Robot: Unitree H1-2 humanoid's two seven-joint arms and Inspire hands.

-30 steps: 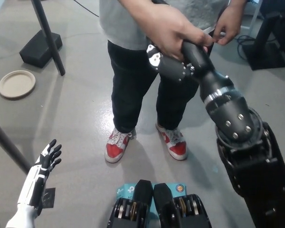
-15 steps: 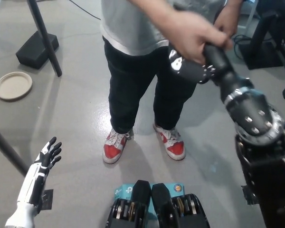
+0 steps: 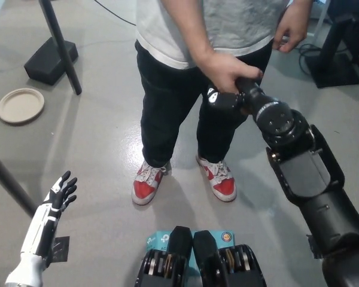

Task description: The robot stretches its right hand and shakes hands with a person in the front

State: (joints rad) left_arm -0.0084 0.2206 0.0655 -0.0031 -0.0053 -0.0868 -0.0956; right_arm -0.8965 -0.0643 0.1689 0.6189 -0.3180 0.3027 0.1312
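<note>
A person in a grey shirt (image 3: 239,21) and black trousers stands in front of me, red and white shoes (image 3: 148,181) on the grey floor. My black right hand (image 3: 222,99) reaches forward at hip height, and the person's hand (image 3: 226,70) is wrapped over it from above. The clasp hides most of my fingers. The person's other hand (image 3: 292,25) hangs at the upper right. My white left hand (image 3: 58,196) rests low at the lower left, fingers spread, holding nothing.
A black pole (image 3: 61,45) stands in front of a black box at the upper left, with a tan plate (image 3: 21,105) on the floor beside it. Another dark pole (image 3: 6,179) crosses the left edge. Black equipment (image 3: 341,54) stands at the upper right.
My right arm and the person's clasping hand have come down from up high to hip height and nearer the person's body. The left hand has stayed put.
</note>
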